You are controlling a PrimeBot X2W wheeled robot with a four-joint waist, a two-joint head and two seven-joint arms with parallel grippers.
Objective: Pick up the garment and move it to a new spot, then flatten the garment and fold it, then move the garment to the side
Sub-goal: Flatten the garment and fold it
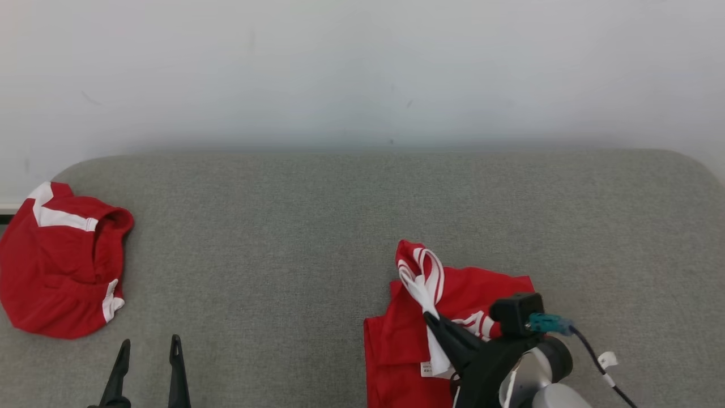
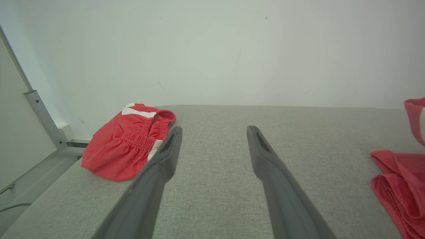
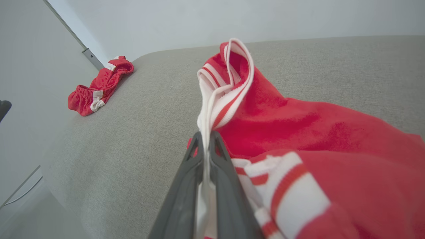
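Padded surface (image 1: 317,215): grey woven upholstery with a fine fleck and rounded far corners, set against a plain white wall (image 1: 362,68). The garment (image 1: 459,294) lies rumpled at the surface's near right part; it is a red knit with a soft nap and a ribbed white collar band carrying thin red stripes, and a second striped rib shows lower in the folds. The right gripper (image 1: 429,317) has its two dark matte fingers pressed together on the white collar band, pinching it, so that the band stands up above the surface in a loop while the body of the cloth rests on the surface. A small white tag (image 1: 426,369) is sewn to the garment near the surface's front edge; its print is too small to read. A teal connector (image 1: 546,323) sits on the right wrist. Red shorts (image 1: 56,260) with a gathered elastic waistband and white trim lie bunched at the surface's left end, overhanging it. The left gripper (image 1: 150,341) hovers over the surface's near left part, fingers spread wide, holding nothing.
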